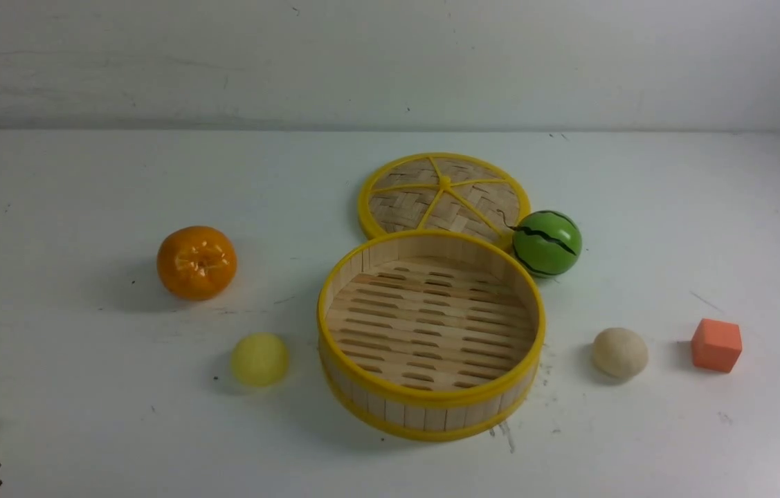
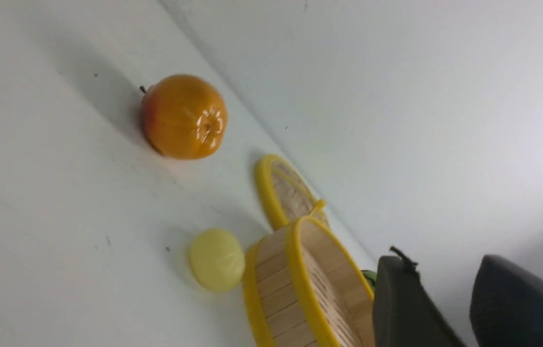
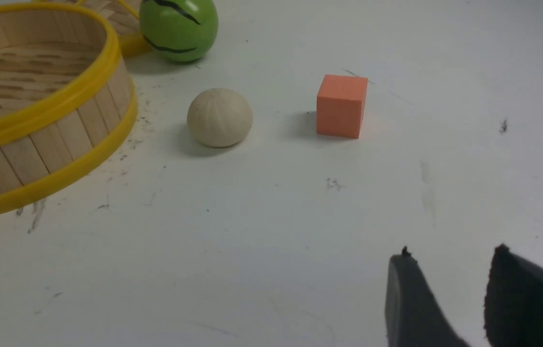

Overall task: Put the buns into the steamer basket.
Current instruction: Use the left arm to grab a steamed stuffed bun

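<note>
Buns: the yellow bun [image 1: 259,359] lies just left of the basket [image 1: 431,400]; the beige bun [image 1: 619,353] lies near its right side. Basket: empty, slatted floor bare; the lid [image 1: 443,194] is off and lies behind it. The left gripper [image 2: 444,272] and right gripper [image 3: 452,262] have their jaws apart and hold nothing. Recommended: centre the jaws over each bun, descend vertically, close gently, and lift clear of the rim before release.

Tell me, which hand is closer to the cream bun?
Right. The right hand faces the cream bun, apart from it; the left hand sits on the steamer basket's other side.
</note>
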